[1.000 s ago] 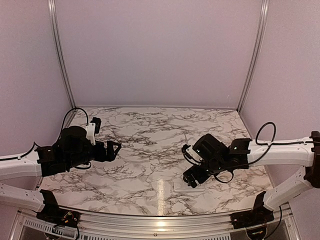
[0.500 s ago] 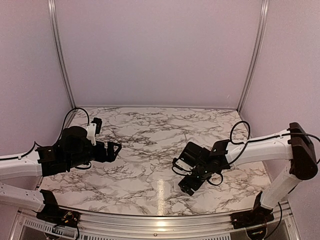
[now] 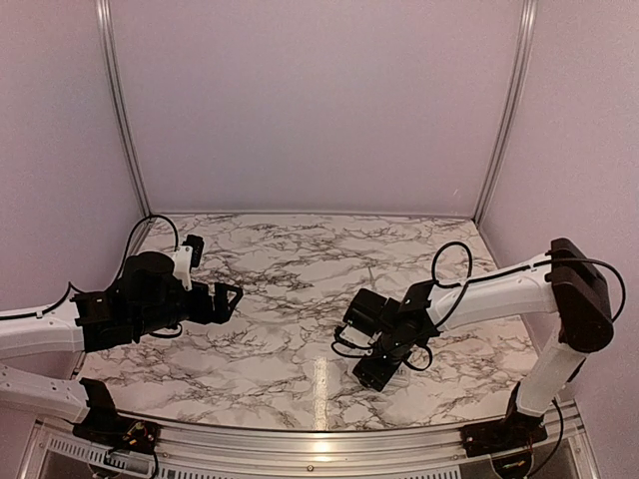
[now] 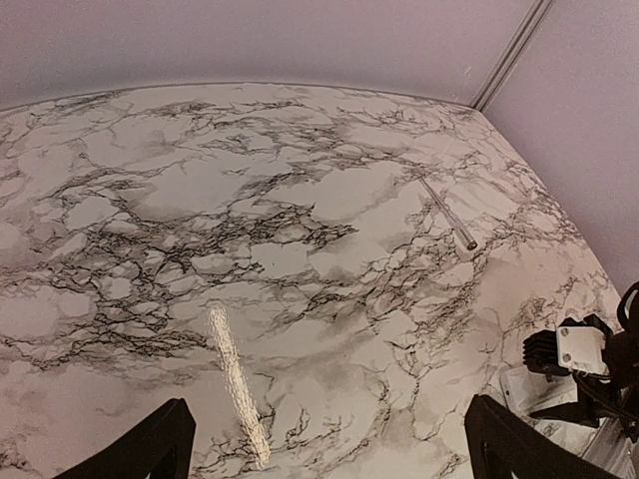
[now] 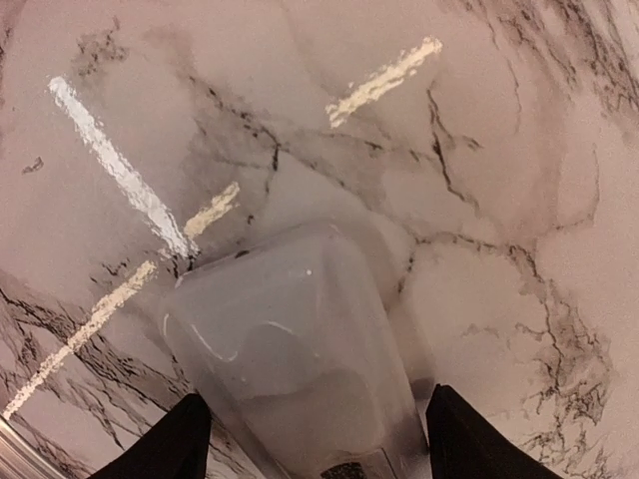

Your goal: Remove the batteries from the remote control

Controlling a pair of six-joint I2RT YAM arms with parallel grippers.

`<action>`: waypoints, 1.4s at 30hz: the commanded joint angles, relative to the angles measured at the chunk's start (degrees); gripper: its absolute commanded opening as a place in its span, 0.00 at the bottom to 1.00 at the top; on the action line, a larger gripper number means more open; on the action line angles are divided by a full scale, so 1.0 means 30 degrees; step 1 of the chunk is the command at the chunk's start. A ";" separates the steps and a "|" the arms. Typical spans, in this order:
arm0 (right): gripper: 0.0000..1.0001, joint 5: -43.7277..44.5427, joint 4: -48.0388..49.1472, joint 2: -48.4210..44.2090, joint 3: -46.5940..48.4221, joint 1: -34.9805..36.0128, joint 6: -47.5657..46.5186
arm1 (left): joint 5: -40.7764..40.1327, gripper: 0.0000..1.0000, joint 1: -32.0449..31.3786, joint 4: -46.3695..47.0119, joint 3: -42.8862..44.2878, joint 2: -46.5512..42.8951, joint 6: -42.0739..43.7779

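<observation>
Right pincer: partly spread, astride the slim white plastic remote control, slight gap showing.
Remote control: on marble-patterned worktop, 5 o'clock.
Left pincer: wide apart, empty, 9 o'clock.

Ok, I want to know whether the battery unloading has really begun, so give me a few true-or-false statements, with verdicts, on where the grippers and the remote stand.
1. The right gripper straddles the remote control, one finger on each side. True.
2. The left gripper is shut on a battery. False: it is open and empty, above the table.
3. A thin rod lies on the table, apart from both grippers. True.
4. The remote control lies against the back wall. False: it lies near the front edge, under the right gripper.
5. Loose batteries lie beside the rod. False: none shows in any view.
</observation>
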 commanded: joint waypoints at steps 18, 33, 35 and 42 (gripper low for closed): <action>0.34 -0.0154 0.0415 0.0844 0.0718 0.0412 -0.0922 | -0.0543 0.99 -0.0102 -0.0574 0.0476 -0.0557 0.0123; 0.32 -0.0593 0.0491 0.5478 0.7349 0.1991 -0.3999 | -0.1911 0.99 -0.0088 -0.1184 -0.0186 -0.3303 -0.0409; 0.33 -0.0694 0.0500 0.6316 0.8483 0.1977 -0.4448 | -0.1988 0.99 -0.0102 -0.1191 -0.0248 -0.3510 -0.0437; 0.34 -0.1944 0.1699 0.8462 1.1013 0.1984 -0.5627 | -0.2434 0.99 -0.0083 -0.1201 -0.0250 -0.3839 -0.0425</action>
